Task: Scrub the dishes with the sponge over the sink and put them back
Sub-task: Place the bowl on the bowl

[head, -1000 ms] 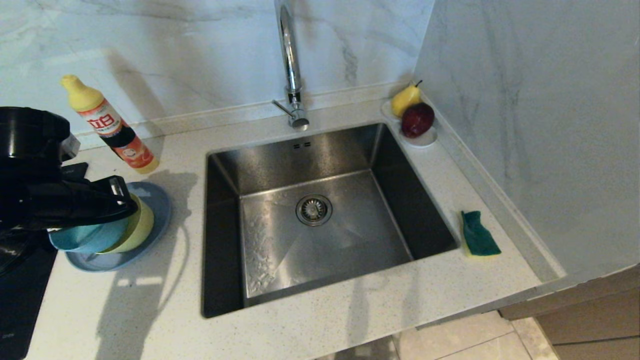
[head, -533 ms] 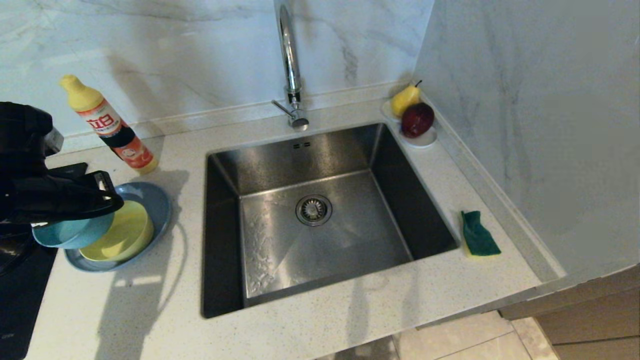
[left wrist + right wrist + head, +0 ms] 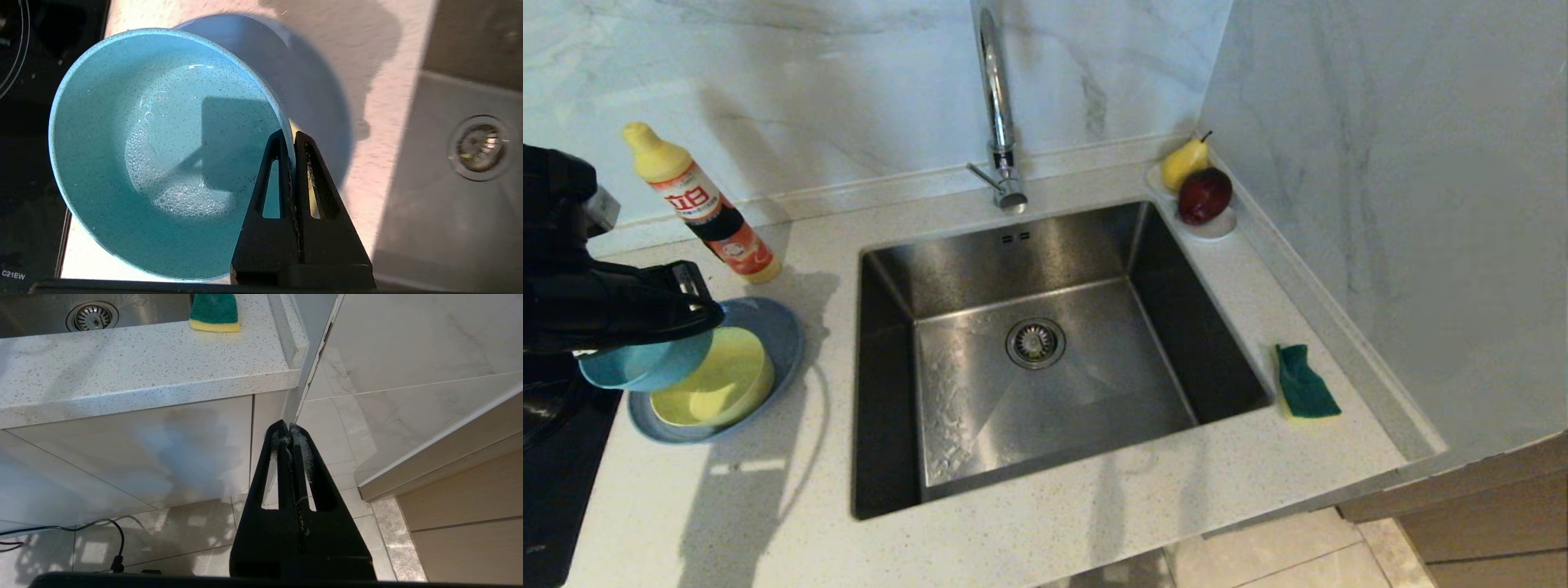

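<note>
Teal-blue bowl (image 3: 163, 163) hangs tilted off the left gripper (image 3: 291, 141), whose fingers (image 3: 273, 179) pinch its rim edge-on, one inside and one outside, at about 9 o'clock of the sink (image 3: 1045, 359) in the head view. It looks light and rigid, with a glossy speckled glaze beaded with droplets inside, so I judge it slippery; a grip on the thin rim alone could let it swing or slide out. Just beneath it the yellow bowl (image 3: 715, 388) sits in the grey-blue plate (image 3: 776, 343) on the pale speckled worktop (image 3: 768, 506). The sponge (image 3: 1304, 382), soft and green side up, lies on the worktop at 3 o'clock of the sink. The right gripper (image 3: 290, 435), fingers pressed together, hangs idle just out past the worktop's front edge. Marble walls close in behind and to the right, leaving little room beside the sponge.
</note>
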Tool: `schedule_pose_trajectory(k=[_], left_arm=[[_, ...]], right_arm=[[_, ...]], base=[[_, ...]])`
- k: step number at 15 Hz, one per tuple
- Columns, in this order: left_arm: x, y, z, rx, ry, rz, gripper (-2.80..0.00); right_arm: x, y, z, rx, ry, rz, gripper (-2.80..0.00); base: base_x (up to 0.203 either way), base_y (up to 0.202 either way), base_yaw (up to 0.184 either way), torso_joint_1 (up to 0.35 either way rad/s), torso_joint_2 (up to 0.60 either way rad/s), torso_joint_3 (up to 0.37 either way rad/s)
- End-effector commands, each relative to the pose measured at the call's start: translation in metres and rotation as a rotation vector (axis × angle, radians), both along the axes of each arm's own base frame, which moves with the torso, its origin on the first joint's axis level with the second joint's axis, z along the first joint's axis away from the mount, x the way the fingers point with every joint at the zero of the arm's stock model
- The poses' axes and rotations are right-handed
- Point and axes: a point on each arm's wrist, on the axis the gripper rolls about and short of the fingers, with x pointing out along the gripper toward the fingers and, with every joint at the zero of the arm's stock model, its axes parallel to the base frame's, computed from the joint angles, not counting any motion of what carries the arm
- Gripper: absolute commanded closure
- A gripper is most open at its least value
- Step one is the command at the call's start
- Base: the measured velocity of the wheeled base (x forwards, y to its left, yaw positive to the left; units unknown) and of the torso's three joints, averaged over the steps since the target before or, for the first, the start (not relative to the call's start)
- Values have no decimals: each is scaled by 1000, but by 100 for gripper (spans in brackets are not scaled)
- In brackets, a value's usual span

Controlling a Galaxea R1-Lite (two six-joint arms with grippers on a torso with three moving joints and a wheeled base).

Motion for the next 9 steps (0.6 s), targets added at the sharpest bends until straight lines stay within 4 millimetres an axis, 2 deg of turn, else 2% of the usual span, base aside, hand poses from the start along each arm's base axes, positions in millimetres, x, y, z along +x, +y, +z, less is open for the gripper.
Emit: schedule_pose_trajectory(k=[1,6,9], left_arm=[[-7,-7,6,5,-19,-21,0],[-1,-9,-25,-4,89,-30,0],[1,-9,-32,-4,112,-30,0]], right_arm=[[0,0,0,0,0,1,0],[0,0,0,0,0,1,0],[0,0,0,0,0,1,0]], base=[[0,0,0,0,0,0],[0,0,0,0,0,0],[0,0,0,0,0,0]])
